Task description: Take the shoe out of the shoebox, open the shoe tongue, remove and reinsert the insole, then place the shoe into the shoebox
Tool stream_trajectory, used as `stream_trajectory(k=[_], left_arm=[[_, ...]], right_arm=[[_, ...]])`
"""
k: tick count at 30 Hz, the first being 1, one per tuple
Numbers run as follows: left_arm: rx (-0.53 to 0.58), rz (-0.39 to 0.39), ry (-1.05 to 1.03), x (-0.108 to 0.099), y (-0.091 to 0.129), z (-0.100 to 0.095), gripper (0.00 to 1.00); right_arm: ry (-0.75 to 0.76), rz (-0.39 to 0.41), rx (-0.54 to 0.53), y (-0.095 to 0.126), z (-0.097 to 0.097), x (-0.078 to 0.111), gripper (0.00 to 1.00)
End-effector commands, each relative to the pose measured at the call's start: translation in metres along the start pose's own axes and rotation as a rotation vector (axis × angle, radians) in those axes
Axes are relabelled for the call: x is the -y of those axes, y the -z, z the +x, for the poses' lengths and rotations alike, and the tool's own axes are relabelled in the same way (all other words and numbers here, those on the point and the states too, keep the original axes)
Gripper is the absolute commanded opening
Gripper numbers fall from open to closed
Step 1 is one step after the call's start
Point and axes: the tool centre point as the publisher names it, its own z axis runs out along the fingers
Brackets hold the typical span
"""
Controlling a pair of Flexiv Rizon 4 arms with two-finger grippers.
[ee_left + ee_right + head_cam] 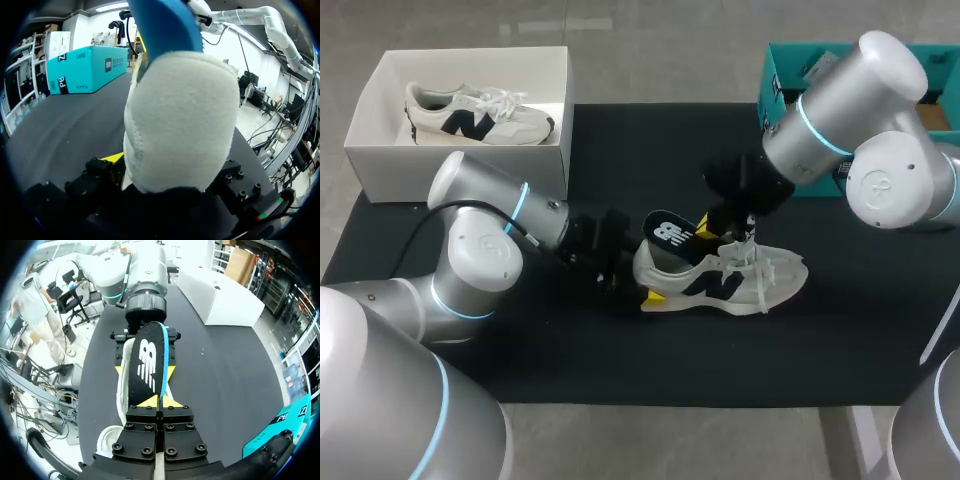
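Right gripper (160, 401) pinches the insole (145, 365); left gripper (640, 275) clamps the shoe (745, 282).

I count two sneakers on my screens: a first sneaker (475, 118) and a second sneaker (740, 283). There is one dark insole (670, 237), one white shoebox (450, 162), one teal box (782, 85), and two grippers: the left gripper (638, 275) and the right gripper (708, 230).

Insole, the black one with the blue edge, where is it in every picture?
Head view: insole poking up from the shoe.
Left wrist view: its blue underside, above the shoe's heel.
Right wrist view: insole just ahead of the right gripper.
Shared landmark: the shoe.
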Motion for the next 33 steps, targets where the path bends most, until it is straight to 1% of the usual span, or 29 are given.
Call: stream_trajectory(k=[1, 7, 10, 11, 15, 20, 25, 27, 31, 33], left_arm=[[-0.001, -0.003, 0.001, -0.002, -0.002, -0.001, 0.0], [-0.001, -0.003, 0.001, -0.002, -0.002, -0.001, 0.0], [-0.001, -0.003, 0.001, -0.002, -0.002, -0.001, 0.0], [-0.001, -0.003, 0.001, -0.002, -0.002, -0.001, 0.0], [-0.001, -0.003, 0.001, -0.002, -0.002, -0.001, 0.0], [-0.001, -0.003, 0.001, -0.002, -0.002, -0.001, 0.0], [-0.001, -0.003, 0.001, -0.002, -0.002, -0.001, 0.0], [-0.001, -0.003, 0.001, -0.002, -0.002, -0.001, 0.0], [-0.001, -0.003, 0.001, -0.002, -0.002, -0.001, 0.0], [-0.001, -0.003, 0.001, -0.002, -0.002, -0.001, 0.0]], right_arm=[[0.022, -0.051, -0.016, 0.003, -0.009, -0.012, 0.0], [0.052, -0.095, -0.03, 0.024, -0.02, -0.038, 0.0], [0.073, -0.129, -0.035, 0.034, -0.023, -0.047, 0.0], [0.078, -0.126, -0.041, 0.038, -0.025, -0.05, 0.0], [0.096, -0.158, -0.051, 0.052, -0.03, -0.063, 0.0], [0.107, -0.16, -0.055, 0.073, -0.034, -0.078, 0.0], [0.112, -0.115, -0.053, 0.1, -0.039, -0.096, 0.0], [0.113, -0.115, -0.053, 0.11, -0.042, -0.101, 0.0], [0.14, -0.13, -0.051, 0.127, -0.048, -0.109, 0.0], [0.14, -0.13, -0.051, 0.127, -0.048, -0.109, 0.0]])
